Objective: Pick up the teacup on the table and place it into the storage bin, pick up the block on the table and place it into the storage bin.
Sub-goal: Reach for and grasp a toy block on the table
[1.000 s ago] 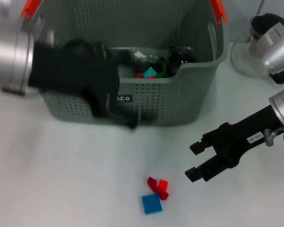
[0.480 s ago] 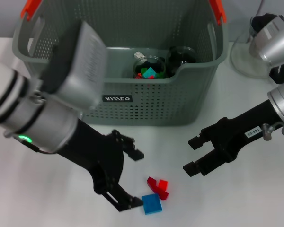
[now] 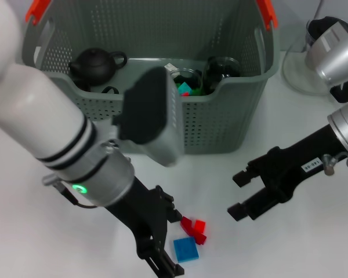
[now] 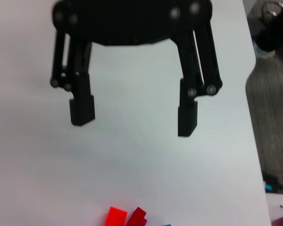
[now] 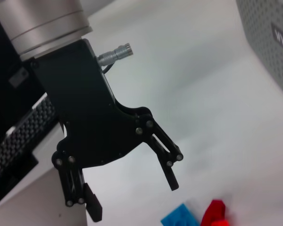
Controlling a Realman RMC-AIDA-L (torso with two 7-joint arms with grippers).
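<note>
The left gripper point(image 3: 169, 243) is held low over the table with its jaws spread wide, while the right gripper point(image 3: 239, 196) is held off to the right, likewise spread apart.

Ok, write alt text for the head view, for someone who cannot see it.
The left gripper hangs open over the white table beside a blue block and red blocks. The right gripper is open farther right. Behind stands the grey-green storage bin, holding a dark teapot and jars.
</note>
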